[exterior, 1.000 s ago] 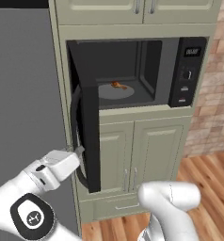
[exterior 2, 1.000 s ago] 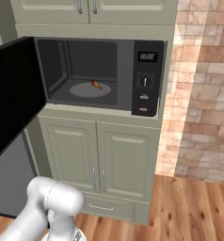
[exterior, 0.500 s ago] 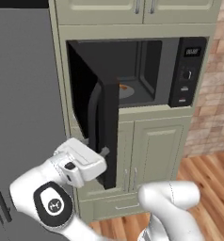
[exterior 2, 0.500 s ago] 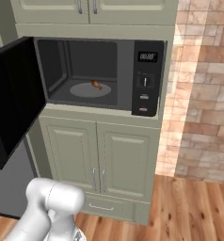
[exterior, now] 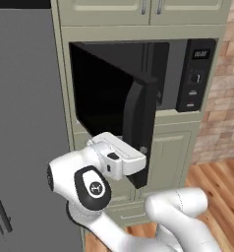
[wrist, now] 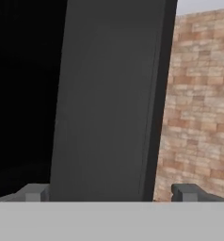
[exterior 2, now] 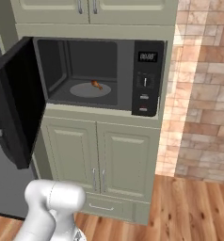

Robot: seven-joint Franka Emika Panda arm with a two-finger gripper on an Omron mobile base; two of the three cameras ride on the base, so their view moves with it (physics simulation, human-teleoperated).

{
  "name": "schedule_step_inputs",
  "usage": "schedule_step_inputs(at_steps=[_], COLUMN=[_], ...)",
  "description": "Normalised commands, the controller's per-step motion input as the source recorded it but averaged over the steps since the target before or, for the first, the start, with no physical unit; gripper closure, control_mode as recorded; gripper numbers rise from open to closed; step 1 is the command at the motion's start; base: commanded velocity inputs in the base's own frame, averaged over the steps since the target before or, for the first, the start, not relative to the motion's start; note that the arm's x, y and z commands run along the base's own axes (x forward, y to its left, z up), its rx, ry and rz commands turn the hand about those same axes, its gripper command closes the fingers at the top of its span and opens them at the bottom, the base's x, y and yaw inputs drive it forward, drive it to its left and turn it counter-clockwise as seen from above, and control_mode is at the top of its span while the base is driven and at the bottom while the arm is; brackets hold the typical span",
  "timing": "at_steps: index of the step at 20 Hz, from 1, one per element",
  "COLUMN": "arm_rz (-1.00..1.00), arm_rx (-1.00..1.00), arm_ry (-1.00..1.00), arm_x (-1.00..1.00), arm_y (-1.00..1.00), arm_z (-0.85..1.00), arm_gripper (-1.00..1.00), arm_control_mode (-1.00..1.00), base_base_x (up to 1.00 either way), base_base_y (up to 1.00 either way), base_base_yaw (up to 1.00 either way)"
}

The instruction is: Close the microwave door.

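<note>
Against the left side of the microwave (exterior 2: 100, 75) hangs the microwave door (exterior: 114, 98), hinged there and swung about halfway out. Rigid, glossy, probably slick; likely light on its hinge, so best pushed flat on the outer face near the free edge or the curved handle (exterior: 133, 115), not pinched. Fingers (wrist: 36, 192) spread wide apart, empty, one either side of the door's edge, with the gripper (exterior: 138, 160) close by the lower free corner. Inside the microwave, a round turntable (exterior 2: 88, 89) with a small orange bit of food (exterior 2: 96, 84), set well back from the opening. Right of the microwave, a brick wall (exterior 2: 203, 84); left of it, a grey fridge (exterior: 25, 123), crowding the arm. Below, beige cabinet doors (exterior 2: 100, 160), clear of the swing.
</note>
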Motion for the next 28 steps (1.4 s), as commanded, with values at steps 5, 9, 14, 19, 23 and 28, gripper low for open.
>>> schedule_step_inputs(at_steps=[5,9,14,19,23,28], arm_rz=[0.05,0.11,0.15,0.15,0.17,0.19], arm_rx=[0.13,0.05,0.0,0.0,0.0,0.0], arm_ry=[0.0,0.0,0.0,0.0,0.0,0.01], arm_x=[0.23,0.54,0.54,0.54,0.58,0.43], arm_y=[-0.99,-0.95,-0.6,-0.56,-0.64,-0.61], arm_z=[-0.01,-0.09,0.0,0.0,0.0,0.13], arm_gripper=[-1.0,-1.0,-1.0,-1.0,-1.0,-1.0], arm_control_mode=[-1.0,-1.0,-1.0,-1.0,-1.0,-1.0], base_base_x=[0.0,0.0,0.0,0.0,0.0,0.0], base_base_y=[0.0,0.0,0.0,0.0,0.0,0.0], base_base_yaw=[0.0,0.0,0.0,0.0,0.0,0.0])
